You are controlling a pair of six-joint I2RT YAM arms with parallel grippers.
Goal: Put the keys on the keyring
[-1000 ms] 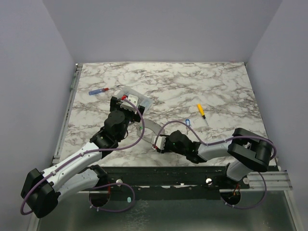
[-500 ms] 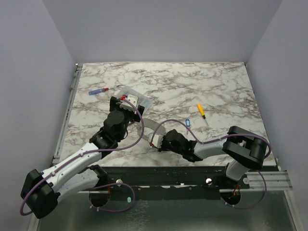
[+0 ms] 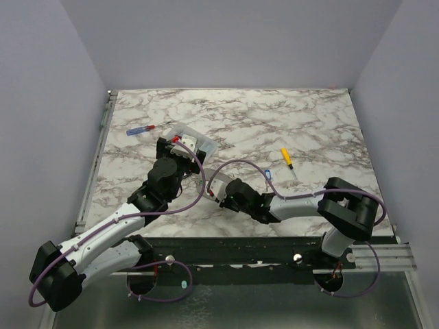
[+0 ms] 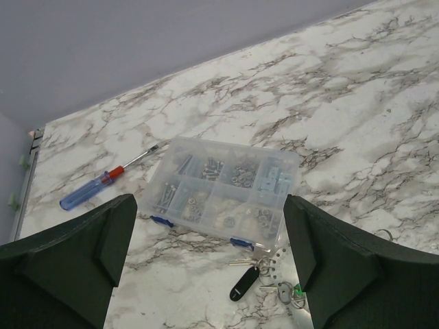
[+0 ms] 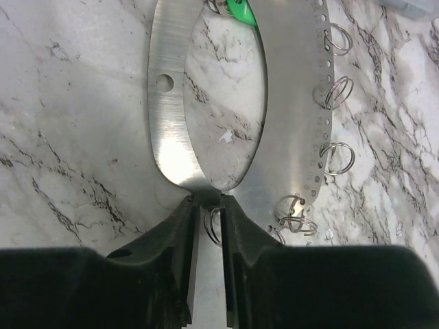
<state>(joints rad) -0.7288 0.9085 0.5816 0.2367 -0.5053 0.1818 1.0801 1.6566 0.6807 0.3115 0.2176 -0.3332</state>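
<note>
While the left claw [image 4: 212,274] gapes, the right claw [image 5: 208,212] seemingly pinches the flat brushed-steel keyring [image 5: 206,103].

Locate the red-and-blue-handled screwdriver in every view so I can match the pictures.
Top external: the screwdriver lies at the table's far left, just left of the clear compartment box.
Left wrist: left of centre, again left of the box.
Right wrist: not in it.
Shared landmark: the box, in the two views that show the screwdriver; the marble tabletop in all three.
</note>
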